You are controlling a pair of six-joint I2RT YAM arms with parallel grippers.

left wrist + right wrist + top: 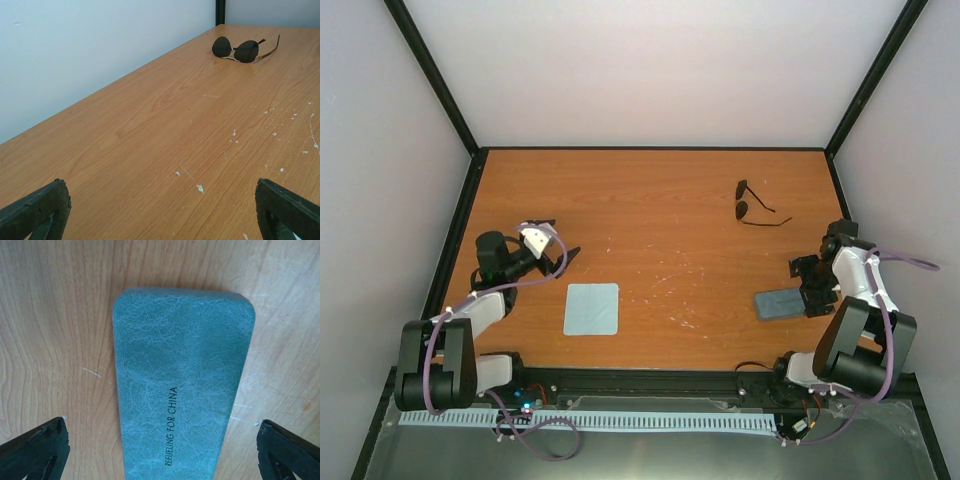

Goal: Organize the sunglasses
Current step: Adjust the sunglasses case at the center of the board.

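One right claw (160, 454), tipped downward, gapes over the grey-blue case (182, 355)

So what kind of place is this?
Likely a lab test cell: a wood-grain table boxed in by plain white walls and black corner posts, staged with sunglasses and a glasses case.

Grey-blue case (780, 303), light-blue cloth (592, 308), wooden table (650, 220)
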